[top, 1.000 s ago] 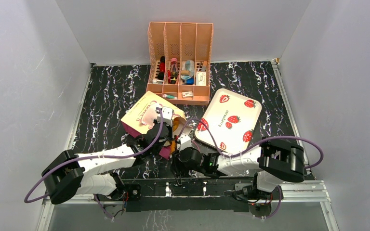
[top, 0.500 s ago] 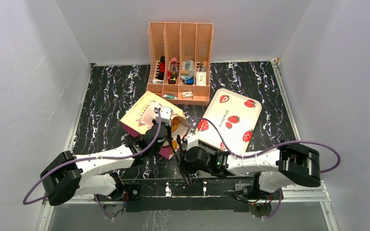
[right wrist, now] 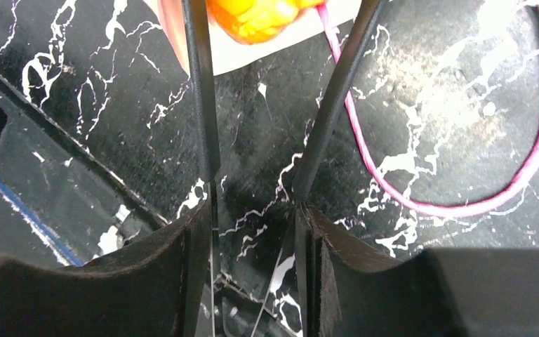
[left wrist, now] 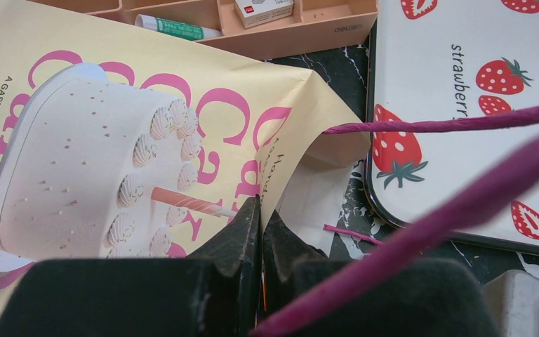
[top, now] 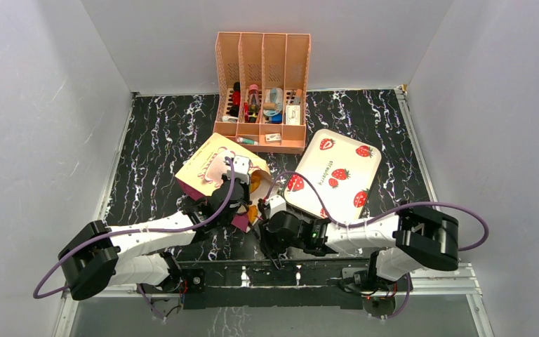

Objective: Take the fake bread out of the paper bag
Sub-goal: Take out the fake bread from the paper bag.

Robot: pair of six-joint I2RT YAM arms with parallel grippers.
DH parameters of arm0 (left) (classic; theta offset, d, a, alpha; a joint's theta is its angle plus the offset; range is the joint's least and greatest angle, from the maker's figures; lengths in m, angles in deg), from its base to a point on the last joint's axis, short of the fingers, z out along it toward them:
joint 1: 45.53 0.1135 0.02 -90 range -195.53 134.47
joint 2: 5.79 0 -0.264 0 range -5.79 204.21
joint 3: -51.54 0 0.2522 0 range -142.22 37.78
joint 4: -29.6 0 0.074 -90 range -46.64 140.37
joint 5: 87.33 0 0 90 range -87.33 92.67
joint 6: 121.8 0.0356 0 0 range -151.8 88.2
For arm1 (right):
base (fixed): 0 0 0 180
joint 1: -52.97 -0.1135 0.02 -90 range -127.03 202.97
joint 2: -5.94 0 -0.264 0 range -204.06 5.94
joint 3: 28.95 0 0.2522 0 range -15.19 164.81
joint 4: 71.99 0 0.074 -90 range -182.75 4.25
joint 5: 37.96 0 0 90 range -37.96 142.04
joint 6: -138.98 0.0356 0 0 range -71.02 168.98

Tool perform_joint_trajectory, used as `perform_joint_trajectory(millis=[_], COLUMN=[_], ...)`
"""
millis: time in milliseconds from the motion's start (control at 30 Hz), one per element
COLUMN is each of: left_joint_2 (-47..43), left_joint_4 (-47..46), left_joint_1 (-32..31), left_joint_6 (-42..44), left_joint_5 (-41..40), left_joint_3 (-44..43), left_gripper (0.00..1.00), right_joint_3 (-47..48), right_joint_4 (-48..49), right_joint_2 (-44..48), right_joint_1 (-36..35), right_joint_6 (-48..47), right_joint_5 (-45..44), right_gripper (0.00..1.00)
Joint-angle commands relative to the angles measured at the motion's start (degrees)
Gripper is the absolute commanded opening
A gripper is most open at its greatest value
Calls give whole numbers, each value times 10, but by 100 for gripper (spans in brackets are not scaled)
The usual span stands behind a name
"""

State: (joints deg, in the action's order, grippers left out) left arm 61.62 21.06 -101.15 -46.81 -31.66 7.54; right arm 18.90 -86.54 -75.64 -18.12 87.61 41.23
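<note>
The bag [top: 207,168] is laid flat on the table [top: 154,140], with its open edge turned toward the right arm. Its upper paper rim is pinched in the left gripper [left wrist: 260,223], whose jaws are fully closed. The right gripper [right wrist: 274,77], the farther one from the opening, is held partly open with nothing gripped. One orange end of the bread [right wrist: 260,15] is seen just ahead, between the fingers' far reaches. Its long axis is judged to run on into the bag, where it is hidden. Since a second ago the right elbow has been swung outward, while the bag is little changed.
</note>
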Motion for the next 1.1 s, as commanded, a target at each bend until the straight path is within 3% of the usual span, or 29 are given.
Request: perform_joint_trajectory(millis=[0,233,467,567,700,767,1067], left_joint_2=[-13,-15,-18,-19,-22,-25,-38], left_joint_4=[-15,-13,-15,-16,-14,-12,-7], left_joint_1=[-1,-2,-2,-2,-2,-1,-2], left_joint_6=[-10,-8,-7,-7,-6,-6,-1], left_joint_5=[1,2,1,1,-1,-2,-28], left_joint_3=[1,1,3,3,2,2,1], left_gripper=[0,0,0,0,0,0,0], right_joint_3=[17,-6,-30,-31,-24,-23,-32], right_joint_4=[53,113,134,134,120,101,16], right_joint_2=[-37,-94,-117,-131,-140,-127,-2], right_joint_1=[4,-4,-20,-21,-24,-26,-27], right_joint_6=[-46,-39,-17,-6,8,15,35], right_joint_5=[-38,-91,-126,-118,-109,-110,-92], right_gripper=[44,53,51,45,13,4,0])
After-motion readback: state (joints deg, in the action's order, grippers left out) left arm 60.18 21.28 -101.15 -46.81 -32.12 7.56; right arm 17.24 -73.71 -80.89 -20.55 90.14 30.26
